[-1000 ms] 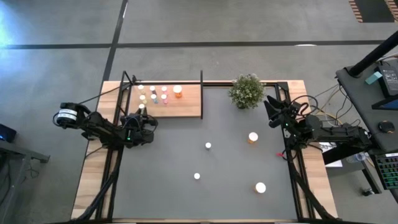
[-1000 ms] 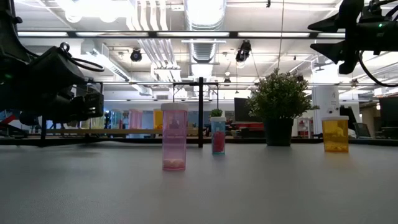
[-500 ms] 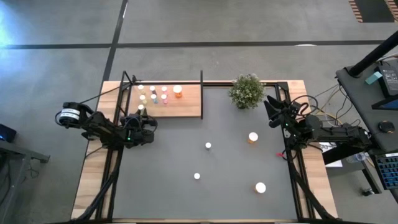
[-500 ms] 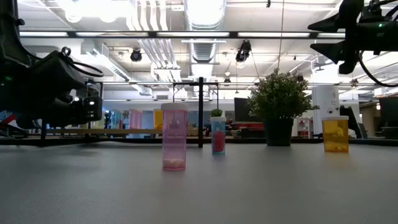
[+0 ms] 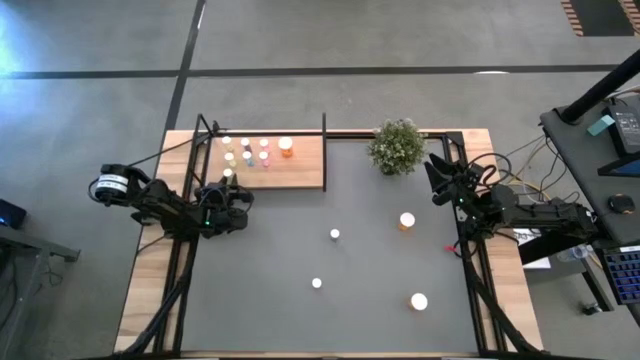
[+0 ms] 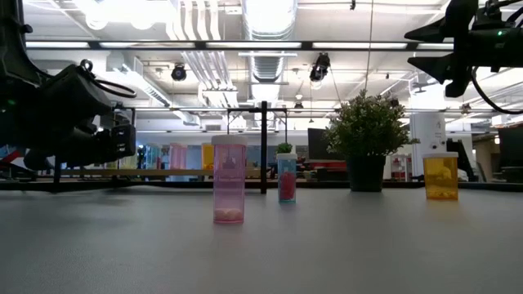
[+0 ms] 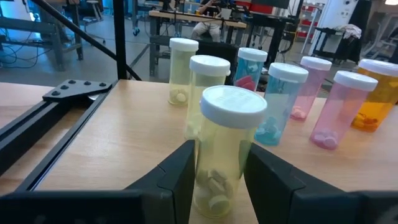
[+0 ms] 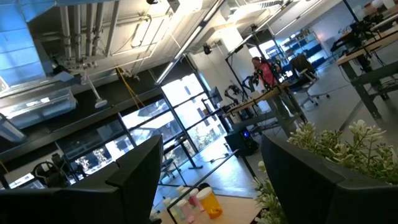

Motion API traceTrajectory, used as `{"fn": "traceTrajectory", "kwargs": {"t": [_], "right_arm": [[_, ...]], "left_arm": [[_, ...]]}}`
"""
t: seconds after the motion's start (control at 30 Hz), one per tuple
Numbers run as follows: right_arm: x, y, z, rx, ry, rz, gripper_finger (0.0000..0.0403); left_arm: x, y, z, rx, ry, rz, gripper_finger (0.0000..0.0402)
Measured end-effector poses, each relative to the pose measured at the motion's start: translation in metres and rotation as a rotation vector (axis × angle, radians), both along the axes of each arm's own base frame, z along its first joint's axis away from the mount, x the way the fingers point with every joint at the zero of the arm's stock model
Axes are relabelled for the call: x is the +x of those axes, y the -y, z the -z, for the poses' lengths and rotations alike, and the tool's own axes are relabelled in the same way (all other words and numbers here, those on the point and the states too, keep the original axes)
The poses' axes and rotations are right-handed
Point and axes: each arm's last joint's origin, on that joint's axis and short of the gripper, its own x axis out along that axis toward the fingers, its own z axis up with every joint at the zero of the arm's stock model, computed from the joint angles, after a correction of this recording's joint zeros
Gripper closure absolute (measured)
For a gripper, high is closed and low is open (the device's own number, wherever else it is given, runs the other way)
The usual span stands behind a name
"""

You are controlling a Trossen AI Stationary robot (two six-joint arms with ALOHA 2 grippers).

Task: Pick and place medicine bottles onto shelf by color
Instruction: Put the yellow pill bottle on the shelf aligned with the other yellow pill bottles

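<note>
The light-wood shelf (image 5: 300,172) at the far left carries several white-capped medicine bottles (image 5: 250,150). At its near-left corner stands a yellow bottle (image 7: 224,155), upright on its base. My left gripper (image 7: 221,186) (image 5: 228,180) reaches in level from the near side, open, one finger on each side of that bottle. My right gripper (image 8: 211,180) (image 5: 437,172) waits raised at the table's right, open and empty. Out on the grey table stand more bottles: an orange one (image 5: 407,220), a pink one (image 6: 229,180) and a bluish one (image 6: 287,177). My left gripper has its two fingers (image 7: 183,180) close against opposite sides of the yellow bottle's body (image 7: 214,180), below the cap, coming level from the table's near side. I cannot tell whether they touch it. The bottle stands upright on the shelf board (image 7: 112,143).
A bushy potted plant (image 5: 397,146) stands at the far edge, right of the shelf. Black frame posts (image 5: 324,150) rise at the shelf's corners. Another bottle (image 5: 418,301) stands near the right front; the pink and bluish ones are near the table's middle (image 5: 260,290).
</note>
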Motion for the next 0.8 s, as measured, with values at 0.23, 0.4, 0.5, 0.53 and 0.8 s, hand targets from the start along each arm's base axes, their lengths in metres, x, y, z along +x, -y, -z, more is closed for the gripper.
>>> {"fn": "traceTrajectory", "kwargs": {"t": [0.23, 0.4, 0.5, 0.53, 0.8], "right_arm": [[0.0, 0.0, 0.0, 0.0, 0.0, 0.0, 0.0142], [0.0, 0.0, 0.0, 0.0, 0.0, 0.0, 0.0142], [0.0, 0.0, 0.0, 0.0, 0.0, 0.0, 0.0142], [0.0, 0.0, 0.0, 0.0, 0.0, 0.0, 0.0142], [0.0, 0.0, 0.0, 0.0, 0.0, 0.0, 0.0142]], "left_arm": [[-0.0008, -0.0011, 0.0004, 0.0, -0.011, -0.008, 0.0289], [-0.0017, -0.0044, 0.0005, 0.0, -0.013, -0.034, 0.0289], [-0.0006, -0.0063, -0.0005, 0.0, -0.001, -0.048, 0.0289], [-0.0001, -0.0069, -0.0009, 0.0, 0.002, -0.052, 0.0289], [0.0019, -0.0078, -0.0021, 0.0, 0.013, -0.058, 0.0289]]}}
